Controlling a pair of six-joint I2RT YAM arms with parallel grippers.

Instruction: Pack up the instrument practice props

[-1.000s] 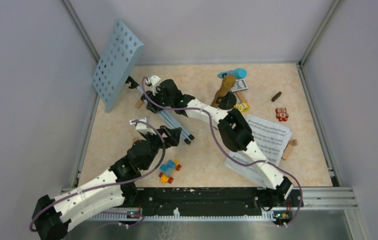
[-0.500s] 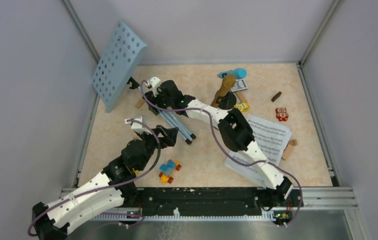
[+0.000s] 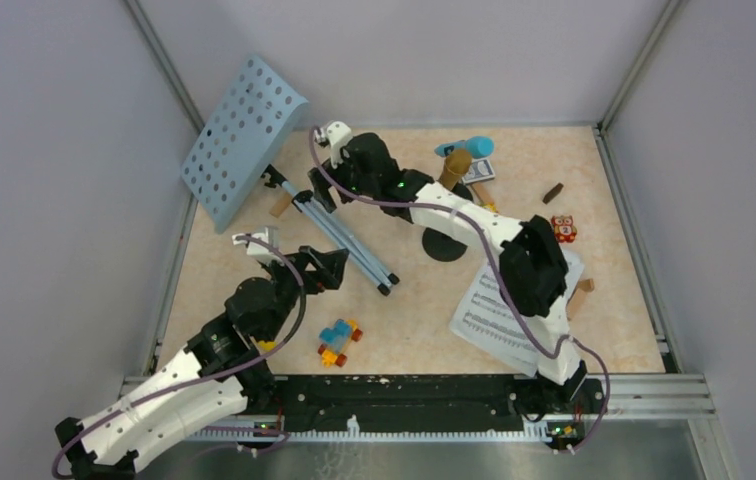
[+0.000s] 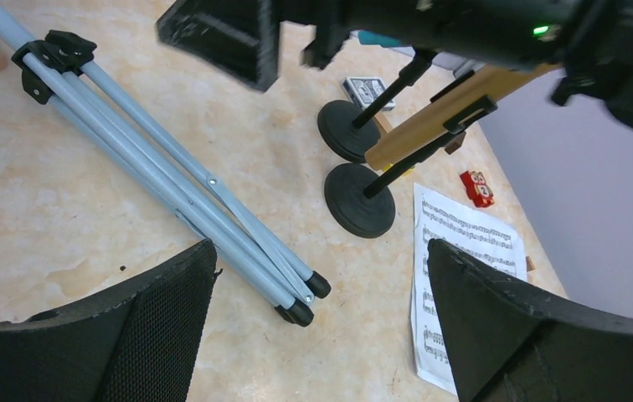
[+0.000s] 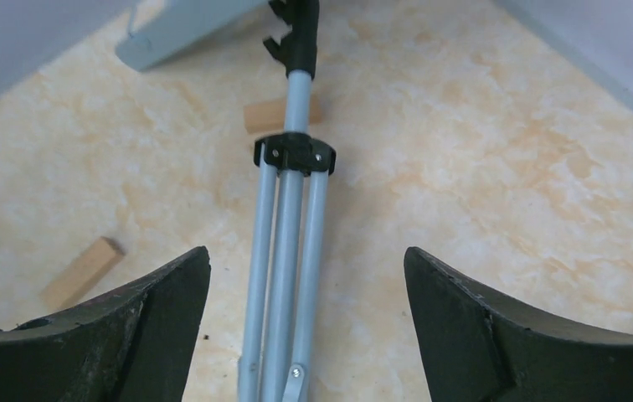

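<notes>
Rack [image 3: 242, 140] stands tilted at the far left of the table [image 3: 214, 250] in the top view. Its folded legs [image 3: 339, 235] lie on the surface and run toward the middle. The right gripper [image 3: 337, 180] hangs over the upper part of the legs, and the left gripper [image 3: 326, 267] is near their feet. The gold mic [image 3: 454, 165] and blue mic [image 3: 469, 147] are at the far side, with the right arm crossing in front; the round base of a black holder [image 3: 444, 243] shows below that arm. Sheets [image 3: 499, 315] lie at the right, partly under it. A toy car [image 3: 339, 340] rests near the front edge.

Left wrist: the left gripper [image 4: 321, 327] is spread wide and empty. The feet of the legs [image 4: 171, 180] show between its fingers; contact cannot be told. Beyond, the gold mic [image 4: 430, 117] sits tilted in the clip of the holder [image 4: 359, 199], and a second holder [image 4: 348, 130] stands just behind. Sheets [image 4: 464, 251] lie flat to the right.

Right wrist: the right gripper [image 5: 305, 327] is spread wide and grips nothing. The legs [image 5: 284, 243] run up between its fingers to the rack [image 5: 179, 29]. Two blocks [image 5: 83, 270] lie beside them.
</notes>
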